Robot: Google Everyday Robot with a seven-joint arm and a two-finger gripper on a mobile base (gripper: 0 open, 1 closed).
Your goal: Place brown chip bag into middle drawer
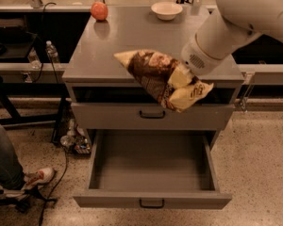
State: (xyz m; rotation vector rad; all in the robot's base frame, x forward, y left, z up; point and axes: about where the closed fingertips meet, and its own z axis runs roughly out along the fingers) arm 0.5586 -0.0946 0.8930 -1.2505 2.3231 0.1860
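The brown chip bag (153, 76), dark brown with cream-yellow ends, hangs tilted in the air over the front edge of the grey cabinet. My gripper (183, 77) is shut on its right part, at the end of the white arm (226, 27) that comes in from the upper right. The middle drawer (151, 164) is pulled wide open below and holds nothing; its low front panel has a small black handle (152, 203). The bag is above the drawer's rear half and well clear of it.
A closed grey drawer with a taller front panel (108, 116) sits above the open one. An orange round fruit (99, 10) and a white bowl (166, 9) stand at the back of the cabinet top (127, 36). A person's leg and shoe (35, 177) are at the lower left, with cables on the floor.
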